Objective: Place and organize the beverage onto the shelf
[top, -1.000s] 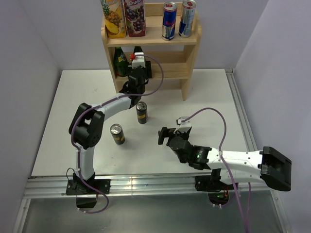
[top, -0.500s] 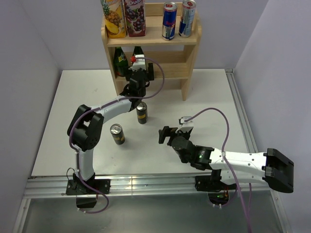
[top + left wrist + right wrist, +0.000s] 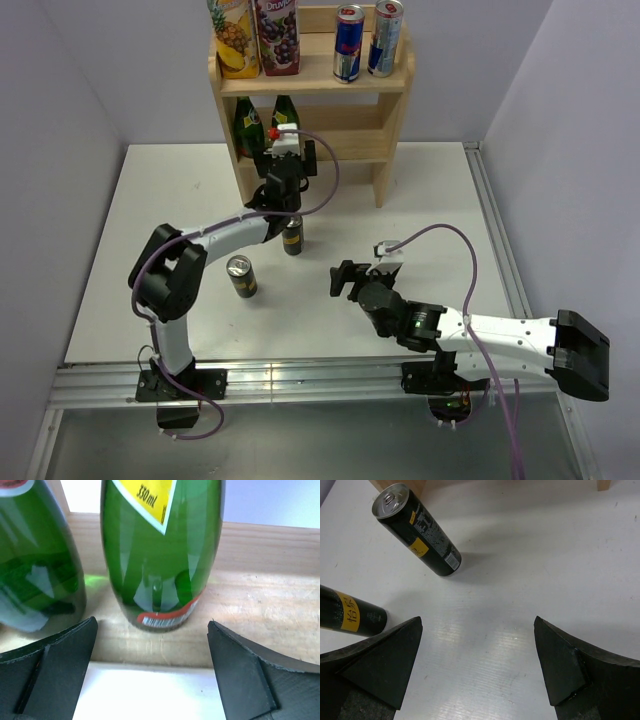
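The wooden shelf (image 3: 355,145) stands at the table's far edge. Two green bottles (image 3: 248,118) (image 3: 285,108) stand on the tier under its top board. My left gripper (image 3: 287,152) is open just in front of the right-hand bottle (image 3: 160,555), whose base sits just beyond the fingertips (image 3: 55,665), untouched. The other bottle (image 3: 35,560) is at its left. Two dark cans (image 3: 292,235) (image 3: 240,277) stand on the table. My right gripper (image 3: 342,280) hovers open to their right and faces them (image 3: 417,530) (image 3: 350,615), with nothing between its fingers (image 3: 570,665).
Two juice cartons (image 3: 255,35) and two slim cans (image 3: 365,40) fill the shelf's top tier. The right half of the bottle tier (image 3: 270,605) is bare wood. White walls close in on both sides of the table (image 3: 430,210).
My left gripper has opened and let go of the right-hand green bottle on the shelf, then drawn back slightly. My right arm has shifted a little to the right.
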